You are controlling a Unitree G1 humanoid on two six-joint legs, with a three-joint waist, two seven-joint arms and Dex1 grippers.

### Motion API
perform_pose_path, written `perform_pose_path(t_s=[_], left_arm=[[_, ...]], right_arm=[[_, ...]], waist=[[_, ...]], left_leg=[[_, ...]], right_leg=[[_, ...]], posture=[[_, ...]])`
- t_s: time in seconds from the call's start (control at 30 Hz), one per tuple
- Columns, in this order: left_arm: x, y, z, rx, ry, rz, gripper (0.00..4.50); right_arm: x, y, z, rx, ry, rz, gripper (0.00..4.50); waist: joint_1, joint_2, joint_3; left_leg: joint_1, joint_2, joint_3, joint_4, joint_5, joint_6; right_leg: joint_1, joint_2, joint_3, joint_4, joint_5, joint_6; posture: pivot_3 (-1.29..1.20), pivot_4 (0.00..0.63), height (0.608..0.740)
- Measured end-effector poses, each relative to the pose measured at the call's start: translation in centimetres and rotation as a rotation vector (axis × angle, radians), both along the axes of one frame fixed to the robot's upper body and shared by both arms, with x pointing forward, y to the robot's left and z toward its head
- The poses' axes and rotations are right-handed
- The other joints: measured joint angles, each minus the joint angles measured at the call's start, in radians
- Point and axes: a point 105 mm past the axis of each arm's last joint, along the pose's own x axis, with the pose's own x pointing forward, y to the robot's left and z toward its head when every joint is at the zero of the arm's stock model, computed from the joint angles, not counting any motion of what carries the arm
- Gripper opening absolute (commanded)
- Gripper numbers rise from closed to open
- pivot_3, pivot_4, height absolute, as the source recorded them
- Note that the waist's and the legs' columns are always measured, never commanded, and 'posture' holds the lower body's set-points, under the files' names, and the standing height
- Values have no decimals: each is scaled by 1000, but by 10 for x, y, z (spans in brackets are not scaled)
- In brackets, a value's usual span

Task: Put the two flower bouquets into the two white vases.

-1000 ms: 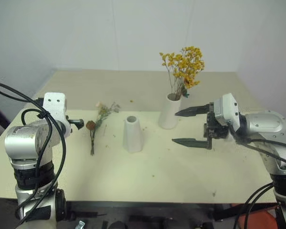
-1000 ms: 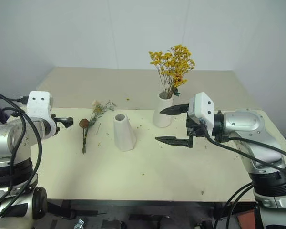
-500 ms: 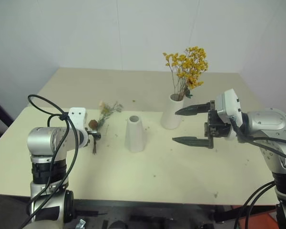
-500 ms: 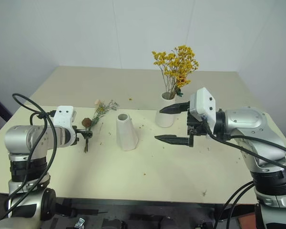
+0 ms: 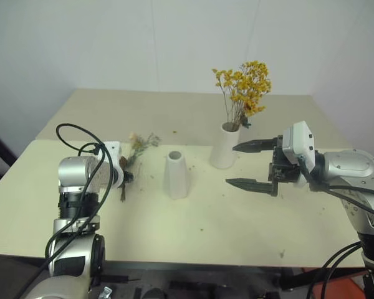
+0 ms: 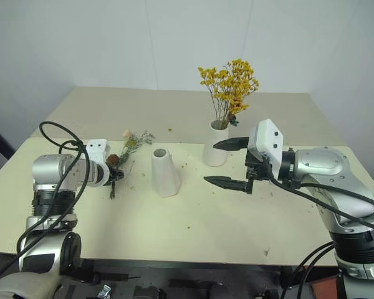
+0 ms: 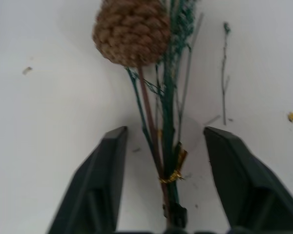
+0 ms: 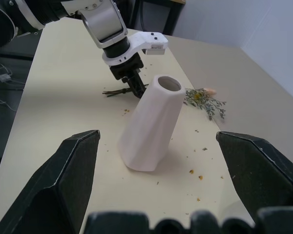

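My left gripper (image 7: 163,161) straddles the sprig bunch (image 7: 161,122), jaws apart, seemingly untouching; stems run toward twelve o'clock.

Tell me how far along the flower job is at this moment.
Half done. The yellow bunch already stands in the tall vase. The green sprig bunch lies on the table, and the left gripper is down over its stems, fingers either side with gaps showing, not yet gripping. The short vase stands empty. The right gripper is open beside the tall vase, holding nothing.
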Motion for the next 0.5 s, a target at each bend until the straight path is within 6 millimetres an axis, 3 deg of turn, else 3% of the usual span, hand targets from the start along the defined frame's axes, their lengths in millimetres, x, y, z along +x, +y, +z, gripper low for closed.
perform_pose_path(t_s=[0.17, 0.5], left_arm=[[8, 0, 1, 11, -3, 21, 35], [16, 6, 6, 183, -143, 24, 35]], right_arm=[[0, 0, -2, 1, 0, -15, 4500], [2, -3, -2, 11, -9, -48, 4500]], waist=[[5, 0, 0], [0, 0, 0]], left_leg=[[0, 0, 0, 1, 0, 0], [-1, 0, 0, 1, 0, 0]], right_leg=[[0, 0, 0, 0, 0, 0], [-1, 0, 0, 0, 0, 0]], posture=[[0, 150, 740], [0, 150, 740]])
